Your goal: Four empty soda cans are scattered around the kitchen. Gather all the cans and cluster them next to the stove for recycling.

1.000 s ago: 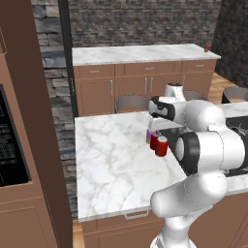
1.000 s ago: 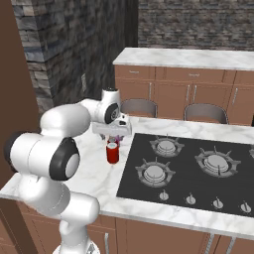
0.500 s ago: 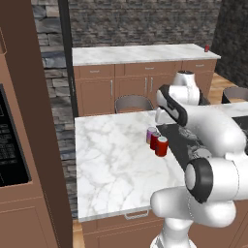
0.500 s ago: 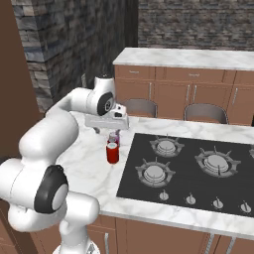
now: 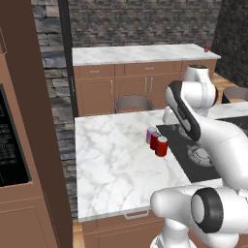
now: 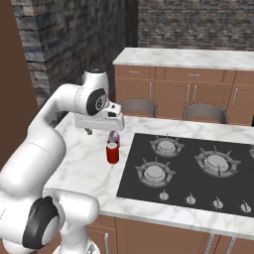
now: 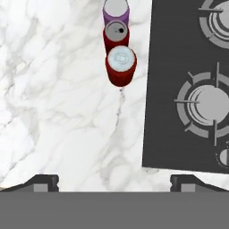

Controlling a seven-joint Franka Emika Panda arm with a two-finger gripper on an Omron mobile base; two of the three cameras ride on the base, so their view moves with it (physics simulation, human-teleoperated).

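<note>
The gripper (image 7: 114,181) hangs above the marble island counter (image 7: 53,112) with its jaws spread wide and nothing between them; from the hand view its two dark fingertips (image 7: 42,181) stand far apart at the bottom, with bare marble below. That reads to me as a hand that is done with a can and free for another.

Just ahead of it, three soda cans stand upright in a tight row: the nearest red can (image 7: 120,65), a second red can (image 7: 116,35) touching it behind, and a purple can (image 7: 116,10) at the far end. They sit just beside the edge of the black stove (image 7: 188,85), on the marble and not on the glass, which fits the job of clustering them next to the cooktop rather than on its burners. In the right base view the hand hovers over bare marble with the stove (image 6: 198,173) to its right.

Far off, on the back counter (image 5: 140,53) against the stone wall, a small red thing (image 5: 207,48) stands alone; it may be the fourth can, though it is too small to be certain. If so, the cluster is one short, and the base would need to drive there.
</note>
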